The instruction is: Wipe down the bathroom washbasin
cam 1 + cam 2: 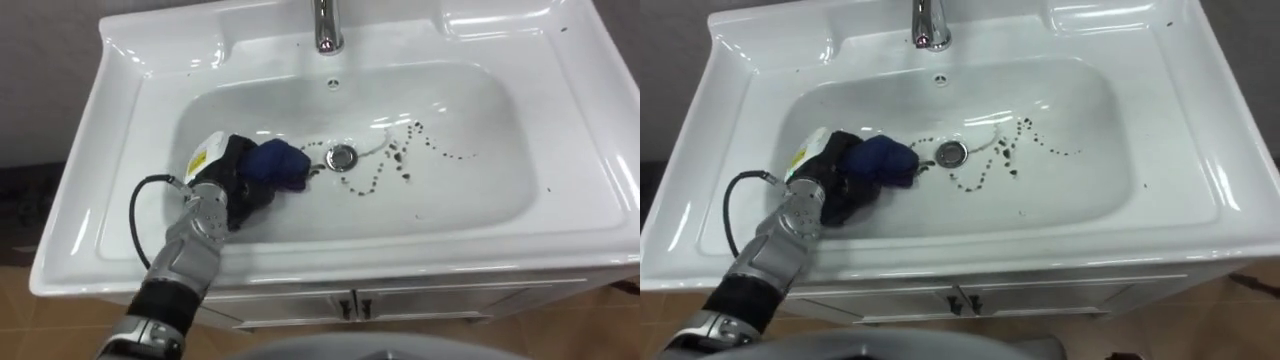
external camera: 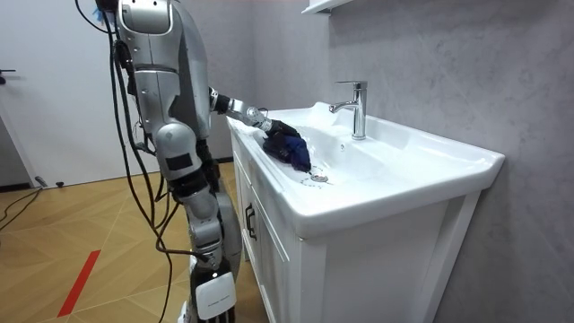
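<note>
The blue cloth (image 1: 280, 165) looks soft, light and bunched, so it should mould to the glossy, likely slippery basin (image 1: 110, 215); its gathered near end is the place to hold it. It lies on the basin floor just left of the drain (image 1: 342, 156), with dark specks (image 1: 400, 160) beyond. The left hand (image 1: 218, 195) reaches down over the front rim, fingers curled round that near end

A grey plastered wall (image 2: 448, 54) fills the upper right of the room view, with a white shelf (image 2: 325, 6) at the top edge. At lower left, herringbone wooden floor (image 2: 45, 242) carries 1 red strip (image 2: 79, 283). A white cabinet (image 2: 386, 269) stands at lower right.
</note>
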